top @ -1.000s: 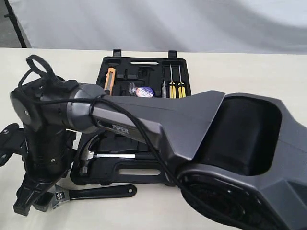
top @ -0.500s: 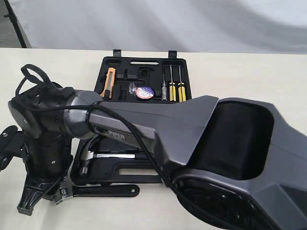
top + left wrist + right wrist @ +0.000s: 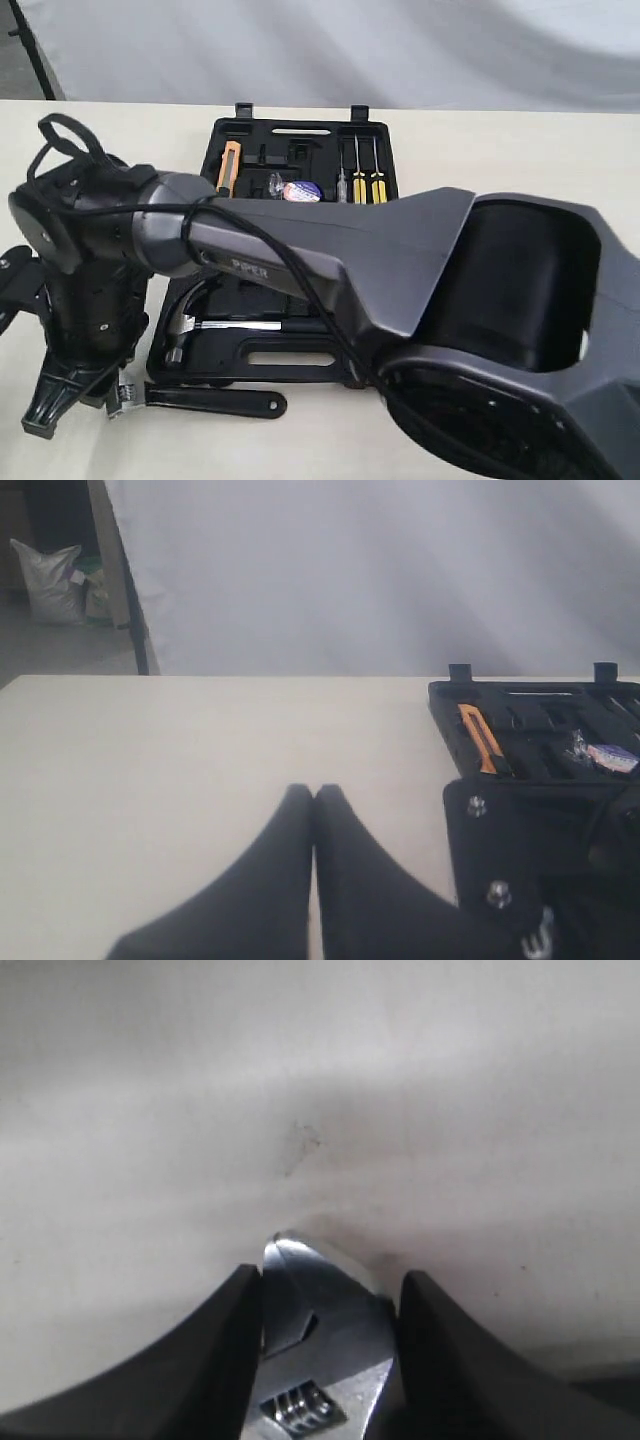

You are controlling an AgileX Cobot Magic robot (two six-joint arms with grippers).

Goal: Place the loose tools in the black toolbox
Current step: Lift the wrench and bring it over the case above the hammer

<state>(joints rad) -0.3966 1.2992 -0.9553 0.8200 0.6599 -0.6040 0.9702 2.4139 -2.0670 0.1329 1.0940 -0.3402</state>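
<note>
Lying clamped within the right tool (image 3: pixel 328 1280): wrench (image 3: pixel 322 1335) head.

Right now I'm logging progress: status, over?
Right end effector shut on adjustable wrench head, outside toolbox. Left end effector shut, empty. Hammer in toolbox. Right arm spans it.

My two arms: grey shell, black working ends.

The right arm (image 3: pixel 330 260) fills my screen as a broad, faceted dark-grey shell with white PIPER lettering (image 3: pixel 247 268). A black cable (image 3: pixel 300 290) runs along it and loops above the black wrist block (image 3: pixel 95 300). The right gripper (image 3: pixel 330 1272) has smooth, matte-black fingers (image 3: pixel 215 1350) curved like horns. The left gripper (image 3: pixel 315 795) has the same black pair, tapering to thin tips. A flat black plate (image 3: pixel 520 850) carries two silver bolt heads (image 3: pixel 476 805).
</note>
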